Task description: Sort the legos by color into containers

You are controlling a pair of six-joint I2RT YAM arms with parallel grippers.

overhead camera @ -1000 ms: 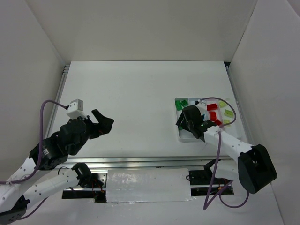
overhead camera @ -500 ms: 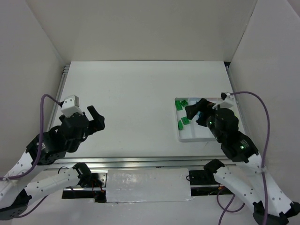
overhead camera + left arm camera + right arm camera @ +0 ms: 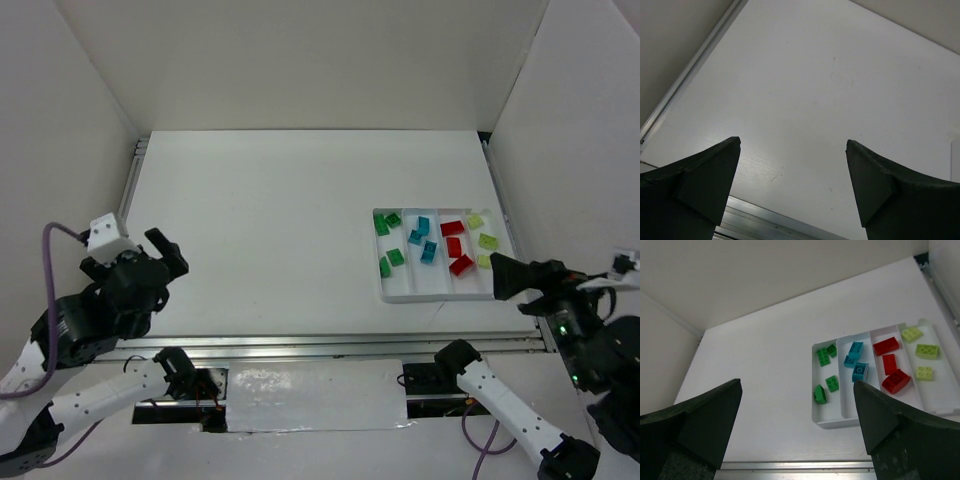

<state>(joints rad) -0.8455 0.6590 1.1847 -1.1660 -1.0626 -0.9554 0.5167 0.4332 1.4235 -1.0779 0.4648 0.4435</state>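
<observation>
The white tray of four long compartments lies at the right of the table. From left to right it holds several green legos, three teal ones, three red ones and three pale yellow-green ones. My right gripper is open and empty, raised by the tray's near right corner. In its wrist view the tray and all the legos show beyond the fingers: green, teal, red, yellow-green. My left gripper is open and empty at the far left, over bare table.
White walls close the table in at the back and on both sides. An aluminium rail runs along the near edge and shows in the left wrist view. Another rail runs along the left edge.
My right gripper has lifted out of the tray and drawn back to the near right, uncovering the legos. My left gripper has drawn back to the left.
</observation>
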